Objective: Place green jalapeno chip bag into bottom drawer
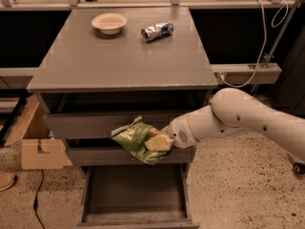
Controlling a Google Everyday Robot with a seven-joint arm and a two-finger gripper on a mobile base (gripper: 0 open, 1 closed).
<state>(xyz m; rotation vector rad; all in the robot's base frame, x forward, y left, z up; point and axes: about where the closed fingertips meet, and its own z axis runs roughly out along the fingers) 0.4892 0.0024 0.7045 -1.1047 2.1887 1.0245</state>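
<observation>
The green jalapeno chip bag hangs in front of the middle drawer front, above the open bottom drawer. My gripper is shut on the bag's right side, reaching in from the right on the white arm. The bottom drawer is pulled out and its flat grey floor shows bare below the bag.
On the grey cabinet top stand a small cream bowl and a crushed silver-blue can. A cardboard box sits on the floor at the left. A cable hangs at the right.
</observation>
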